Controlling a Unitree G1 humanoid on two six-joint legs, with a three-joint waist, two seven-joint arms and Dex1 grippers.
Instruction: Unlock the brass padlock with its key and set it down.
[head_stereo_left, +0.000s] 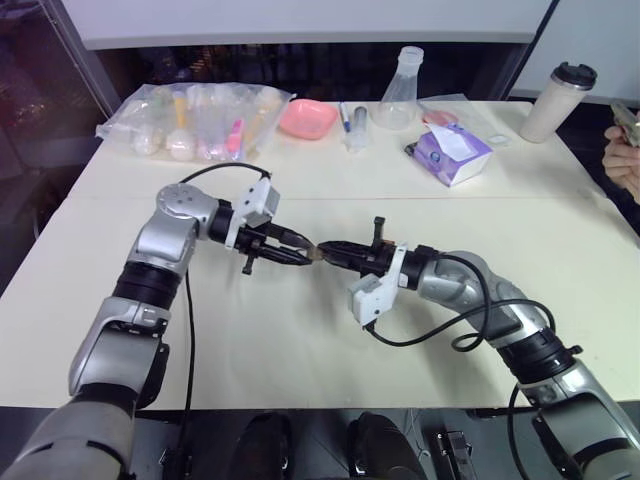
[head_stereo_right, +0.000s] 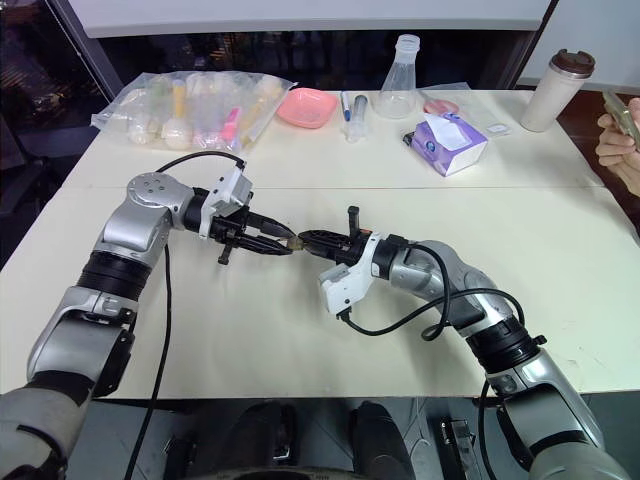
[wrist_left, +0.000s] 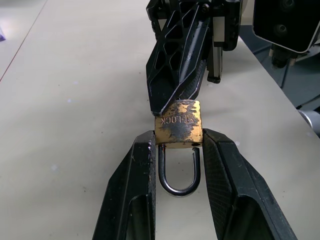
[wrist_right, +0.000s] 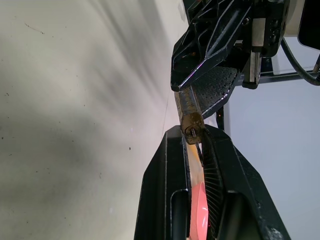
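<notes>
The right gripper (wrist_right: 196, 131), black fingers clamped on a thin silvery key (wrist_right: 198, 200), meets the small golden-brass padlock (wrist_left: 178, 125) tip to tip above the pale table (head_stereo_left: 300, 340). The padlock lies straight ahead of these fingertips — body toward the key, silvery shackle (wrist_left: 179, 172) trailing back between the fingers of the left gripper (wrist_left: 177, 150), which pinches the body's lower corners. Key and lock share one long axis, so the likely next step is a twist about that line — judged, not seen.
</notes>
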